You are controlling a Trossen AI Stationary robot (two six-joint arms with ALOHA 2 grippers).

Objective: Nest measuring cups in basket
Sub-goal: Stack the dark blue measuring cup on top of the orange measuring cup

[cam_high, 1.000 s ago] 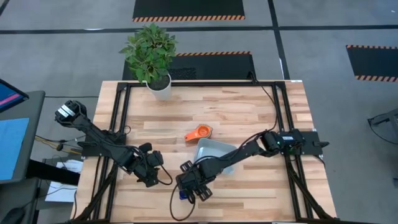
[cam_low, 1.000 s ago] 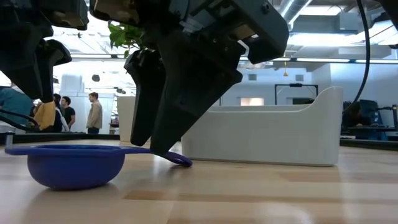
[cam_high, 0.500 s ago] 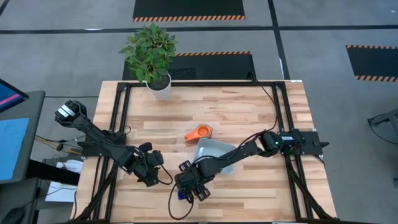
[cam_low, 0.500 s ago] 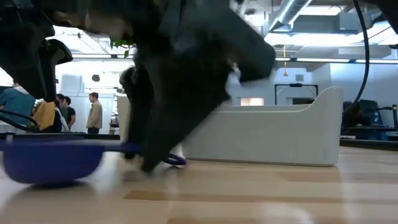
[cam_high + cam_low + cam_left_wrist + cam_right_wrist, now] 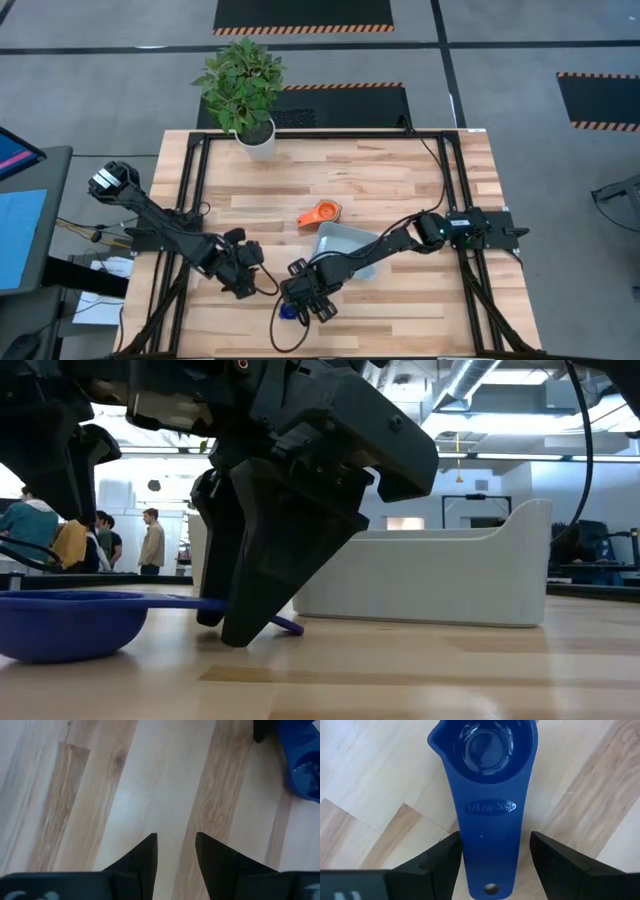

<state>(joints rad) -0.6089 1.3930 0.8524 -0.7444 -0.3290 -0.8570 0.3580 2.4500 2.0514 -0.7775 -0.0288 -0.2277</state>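
A dark blue measuring cup (image 5: 487, 780) rests on its bowl on the wood table near the front edge, also seen in the low view (image 5: 70, 625) and the high view (image 5: 288, 312). My right gripper (image 5: 492, 852) is open and low over it, its fingers on either side of the flat handle. My left gripper (image 5: 176, 845) hovers open over bare wood to the cup's left (image 5: 240, 280). An orange cup (image 5: 322, 213) lies on the table beside the far left corner of the pale basket (image 5: 345, 250). My right gripper straddles the dark blue cup's handle near its free end with the hole (image 5: 490, 887), coming from above at a slant. One finger (image 5: 451, 854) lies against the handle's long edge (image 5: 465, 855); the other finger (image 5: 542, 854) stands a sliver off. The cup stays on the table.
The basket's wall (image 5: 430, 575) stands just behind my right gripper, and the right arm reaches across the basket. A white plant pot (image 5: 255, 140) stands at the far left of the table. People stand in the room behind. Bare wood lies to the right.
My right gripper has come down a little onto the handle. The dark blue cup has turned on the table: its bowl has slid toward the table's left edge, while the handle's free end has stayed about where it was.
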